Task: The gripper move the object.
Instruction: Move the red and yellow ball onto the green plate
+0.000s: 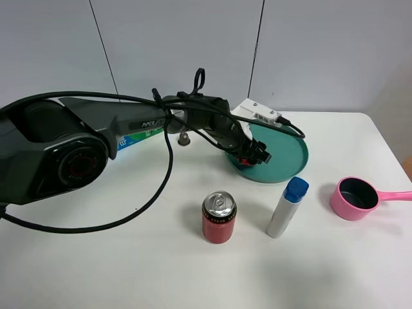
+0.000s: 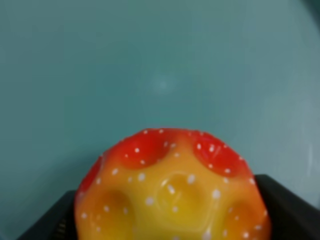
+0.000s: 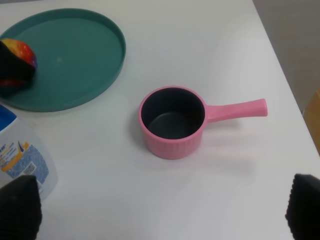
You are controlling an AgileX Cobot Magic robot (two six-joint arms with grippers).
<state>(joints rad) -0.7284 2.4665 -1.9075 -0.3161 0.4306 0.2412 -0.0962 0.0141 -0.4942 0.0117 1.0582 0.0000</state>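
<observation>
1. Jaws of my left black gripper, white block and black cables trailing behind it, are clamped on the small round bumpy toy fruit, red with a yellow top.
2. Seen from the high camera, the fruit is over the round teal plastic plate, toward its 9 o'clock edge; I cannot tell whether it touches the plate.
3. My right gripper hangs above the white table, jaws wide apart.
4. A red aluminium soda can stands at 7 o'clock from the plate, and a white bottle with a blue cap at 6 o'clock.
5. A pink saucepan with a dark inside sits at 3 o'clock of the bottle, handle pointing to 3 o'clock; a small grey cap lies at 9 o'clock of the plate.
</observation>
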